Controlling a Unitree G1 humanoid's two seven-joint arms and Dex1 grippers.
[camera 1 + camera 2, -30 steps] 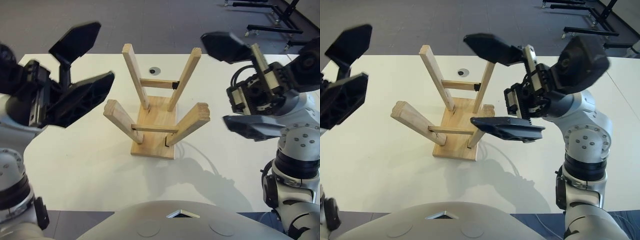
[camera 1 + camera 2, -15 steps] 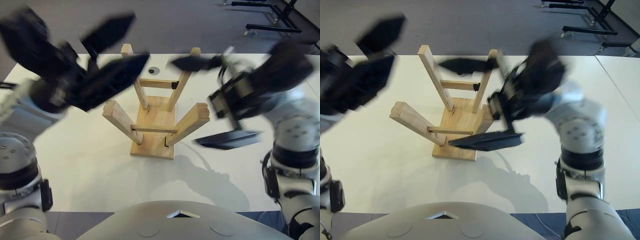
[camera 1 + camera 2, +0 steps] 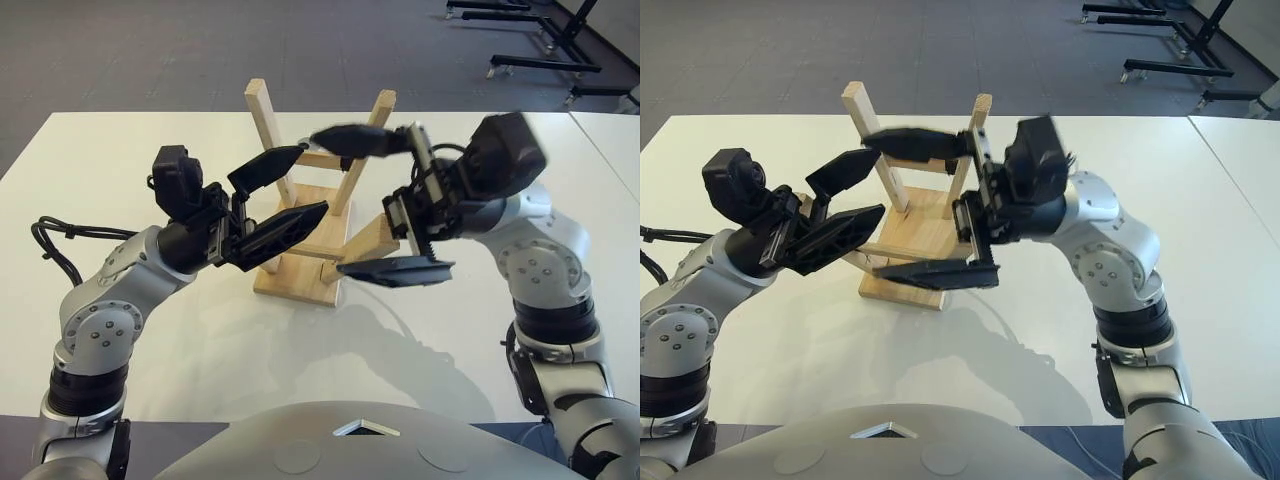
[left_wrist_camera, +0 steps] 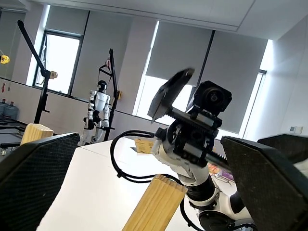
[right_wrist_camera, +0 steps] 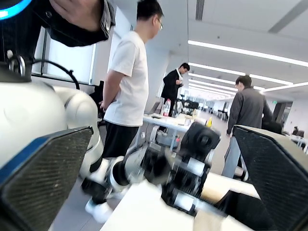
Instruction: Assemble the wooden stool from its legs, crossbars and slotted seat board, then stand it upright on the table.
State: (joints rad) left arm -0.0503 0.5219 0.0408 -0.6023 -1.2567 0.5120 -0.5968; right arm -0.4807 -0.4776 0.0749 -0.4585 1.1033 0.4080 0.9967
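Observation:
The wooden stool (image 3: pixel 292 283) stands upside down on the white table (image 3: pixel 150 330), seat board flat and legs pointing up. Two far legs (image 3: pixel 264 112) rise behind, joined by a crossbar. My left gripper (image 3: pixel 312 180) is open and comes in from the left, its fingers (image 3: pixel 845 232) straddling the near-left leg, which they mostly hide. My right gripper (image 3: pixel 328 203) is open and comes in from the right, one finger high by the far crossbar and one low by the near-right leg (image 3: pixel 372 238). In the left wrist view a leg end (image 4: pixel 156 204) lies between the two pads.
Bare table surrounds the stool on all sides. Metal frames (image 3: pixel 540 45) stand on the floor beyond the table's far right corner. A black cable (image 3: pixel 50 245) loops by my left arm.
Both arms have swung in from the table's sides to the stool, and the open grippers now straddle its near legs. The stool has shifted slightly away and to the left.

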